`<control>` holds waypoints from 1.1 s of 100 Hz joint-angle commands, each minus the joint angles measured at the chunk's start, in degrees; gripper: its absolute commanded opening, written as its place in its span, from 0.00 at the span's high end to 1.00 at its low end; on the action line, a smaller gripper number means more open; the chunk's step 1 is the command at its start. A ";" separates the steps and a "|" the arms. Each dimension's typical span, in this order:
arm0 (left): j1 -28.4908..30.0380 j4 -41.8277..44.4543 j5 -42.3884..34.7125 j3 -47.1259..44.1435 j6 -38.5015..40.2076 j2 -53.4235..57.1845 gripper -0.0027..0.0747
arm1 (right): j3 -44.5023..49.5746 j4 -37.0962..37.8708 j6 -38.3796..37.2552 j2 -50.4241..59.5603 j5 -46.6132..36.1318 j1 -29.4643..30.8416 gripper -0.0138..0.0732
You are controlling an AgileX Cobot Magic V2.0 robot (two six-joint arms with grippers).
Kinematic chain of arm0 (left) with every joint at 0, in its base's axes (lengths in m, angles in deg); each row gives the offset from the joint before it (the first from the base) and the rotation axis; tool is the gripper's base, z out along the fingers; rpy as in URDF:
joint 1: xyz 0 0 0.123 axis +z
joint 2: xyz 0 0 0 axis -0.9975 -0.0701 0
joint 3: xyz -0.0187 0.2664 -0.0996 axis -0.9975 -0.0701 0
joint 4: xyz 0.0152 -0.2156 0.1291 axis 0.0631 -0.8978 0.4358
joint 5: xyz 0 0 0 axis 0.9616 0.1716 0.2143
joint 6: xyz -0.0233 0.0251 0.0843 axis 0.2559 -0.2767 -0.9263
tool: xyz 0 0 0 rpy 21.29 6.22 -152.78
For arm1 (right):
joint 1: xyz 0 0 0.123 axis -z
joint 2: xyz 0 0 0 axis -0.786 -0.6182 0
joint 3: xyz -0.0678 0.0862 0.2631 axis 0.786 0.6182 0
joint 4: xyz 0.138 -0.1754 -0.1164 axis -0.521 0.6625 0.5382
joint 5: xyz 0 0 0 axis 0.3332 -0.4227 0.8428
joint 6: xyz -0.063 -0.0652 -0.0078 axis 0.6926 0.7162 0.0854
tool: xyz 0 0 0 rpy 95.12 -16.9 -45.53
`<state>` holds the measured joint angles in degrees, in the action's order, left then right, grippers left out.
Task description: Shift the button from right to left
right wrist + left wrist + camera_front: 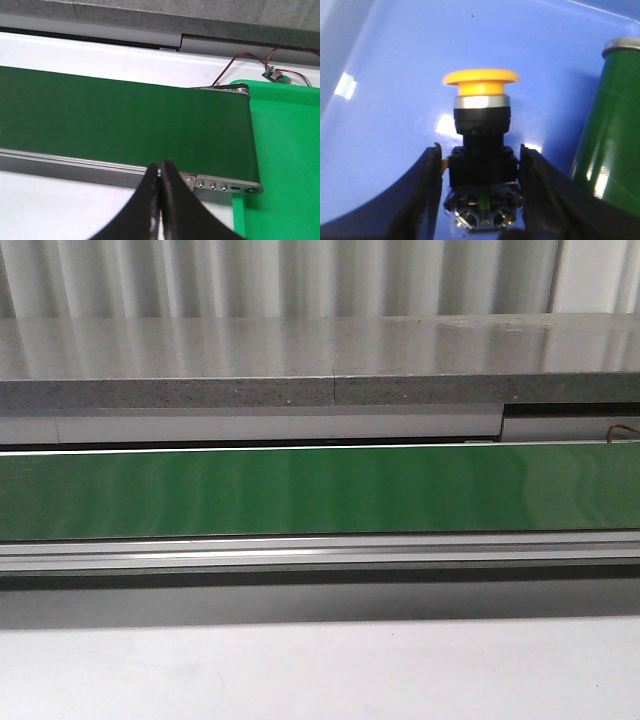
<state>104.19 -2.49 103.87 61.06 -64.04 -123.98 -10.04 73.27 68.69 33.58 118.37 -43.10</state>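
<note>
The button point(481, 85) has a round yellow-orange cap, a silver ring, a black collar and a blocky body with a small green mark. It shows only in the left wrist view, between the two black fingers of my left gripper point(480, 152), which press on the sides of its body. It is held over the floor of a blue bin point(395, 90). My right gripper point(160, 166) is shut and empty, hovering over the near rail of the green conveyor belt point(125, 120). Neither gripper shows in the front view.
A green cylinder with a silver rim point(612, 125) lies in the blue bin close beside the left gripper. The conveyor belt point(320, 490) runs across the front view. A green mat point(285, 150) lies past the belt's end, with a small wired circuit board point(275, 74) behind.
</note>
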 commanded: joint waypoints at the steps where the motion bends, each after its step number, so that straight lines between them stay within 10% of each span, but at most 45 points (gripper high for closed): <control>1: 0.14 -0.47 -3.01 1.73 -0.13 2.12 0.66 | -1.54 -0.96 0.47 -0.26 -3.96 -0.06 0.92; 19: 0.14 -0.81 -3.01 1.73 -0.13 2.12 0.47 | -1.54 -0.96 0.47 -0.26 -3.96 -0.06 0.92; 74: 0.14 -0.94 -3.13 1.76 -0.13 2.12 0.45 | -1.54 -0.96 0.47 -0.26 -3.96 -0.06 0.92; 110: 0.14 -0.94 -3.13 1.76 -0.13 2.79 0.26 | -1.54 -0.96 0.47 -0.26 -3.96 -0.06 0.92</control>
<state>104.19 -3.06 103.54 61.06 -64.17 -123.98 -10.04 73.27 68.69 33.58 118.37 -43.10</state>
